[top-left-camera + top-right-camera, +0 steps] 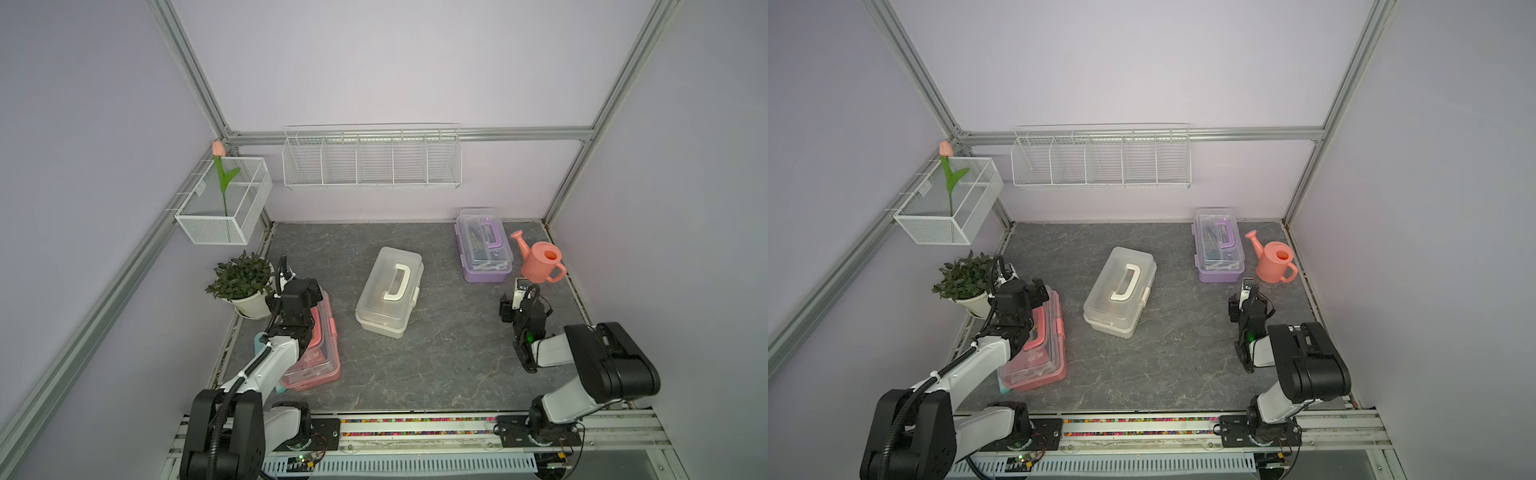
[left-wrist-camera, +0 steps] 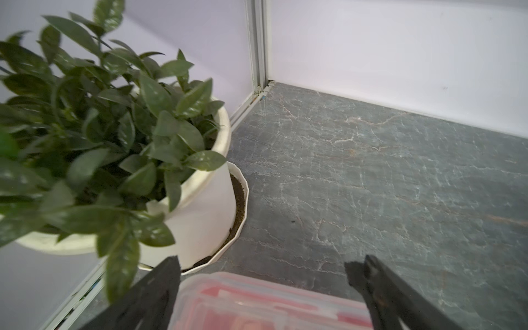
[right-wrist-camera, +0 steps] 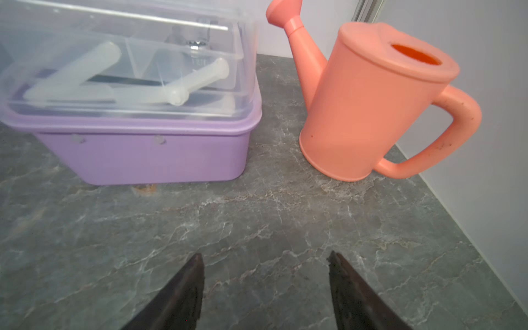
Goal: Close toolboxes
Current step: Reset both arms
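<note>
Pink toolbox point(image 1: 318, 357) sits at the table's point(image 3: 257, 223) left edge, under the spread, empty left pincer point(image 2: 263, 265). Its lid looks down, so a gentle straight push on the latch point(image 1: 332, 322) should finish it. The plant point(image 2: 85, 128) crowds that side. The right pincer point(image 3: 265, 260), spread and empty, has bare table before the purple toolbox point(image 3: 137, 143) and watering can point(image 3: 371, 100).

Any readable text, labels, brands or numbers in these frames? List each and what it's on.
No readable text in any view.
Pink toolbox, white toolbox, purple toolbox, watering can: no print visible.
Small pale patch on the mesh basket: too small to read.
</note>
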You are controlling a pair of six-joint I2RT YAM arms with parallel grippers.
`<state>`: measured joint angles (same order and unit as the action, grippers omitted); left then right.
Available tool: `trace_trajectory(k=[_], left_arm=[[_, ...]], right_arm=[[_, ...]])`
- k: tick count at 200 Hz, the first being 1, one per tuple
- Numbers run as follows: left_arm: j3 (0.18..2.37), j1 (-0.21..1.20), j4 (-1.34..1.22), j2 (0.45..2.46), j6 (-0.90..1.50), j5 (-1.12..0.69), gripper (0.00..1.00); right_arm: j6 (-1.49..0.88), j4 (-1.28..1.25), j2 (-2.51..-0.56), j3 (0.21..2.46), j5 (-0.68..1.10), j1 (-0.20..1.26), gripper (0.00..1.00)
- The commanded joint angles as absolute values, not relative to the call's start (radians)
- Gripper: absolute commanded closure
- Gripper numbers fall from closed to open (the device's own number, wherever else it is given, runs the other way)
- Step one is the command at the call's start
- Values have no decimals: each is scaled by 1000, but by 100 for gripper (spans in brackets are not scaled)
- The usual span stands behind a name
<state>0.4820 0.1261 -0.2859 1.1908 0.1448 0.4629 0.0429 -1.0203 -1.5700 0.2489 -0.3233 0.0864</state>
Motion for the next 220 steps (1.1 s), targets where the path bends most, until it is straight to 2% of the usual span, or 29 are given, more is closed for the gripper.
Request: trace_trajectory(k=[1, 9, 19, 28, 33, 36, 40, 70, 102, 127, 193, 220], left_arm=[[455, 121, -441, 1229, 75, 407, 0], [443, 121, -477, 1251, 60, 401, 0], [428, 121, -526, 1281, 40, 387, 1], [409, 122, -580, 1301, 22, 363, 1], [397, 122, -618, 1307, 4, 344, 1], [392, 121, -635, 1308, -6, 325, 1], [388, 122, -641, 1308, -27, 302, 1], [359, 120, -816, 1427, -65, 198, 1], [356, 118, -937, 1531, -37, 265, 1], [375, 118, -849, 1496, -19, 277, 1], [372, 118, -870, 1503, -18, 282, 1], [416, 100, -803, 1513, 0, 274, 1]], right_arm=[[65, -1124, -1569, 284, -302, 79, 27], [62, -1078, -1563, 304, -300, 79, 26], [50, -1024, -1554, 324, -300, 72, 15], [46, -1039, -1561, 322, -300, 68, 11], [46, -1037, -1559, 322, -301, 69, 2], [46, -1032, -1557, 323, -300, 68, 9], [46, -1028, -1556, 323, -301, 68, 11], [43, -1028, -1559, 326, -305, 66, 11], [42, -1025, -1559, 326, -305, 65, 11], [42, -1030, -1559, 325, -304, 65, 11], [44, -1028, -1559, 325, -305, 66, 11], [38, -1015, -1559, 331, -297, 62, 11]])
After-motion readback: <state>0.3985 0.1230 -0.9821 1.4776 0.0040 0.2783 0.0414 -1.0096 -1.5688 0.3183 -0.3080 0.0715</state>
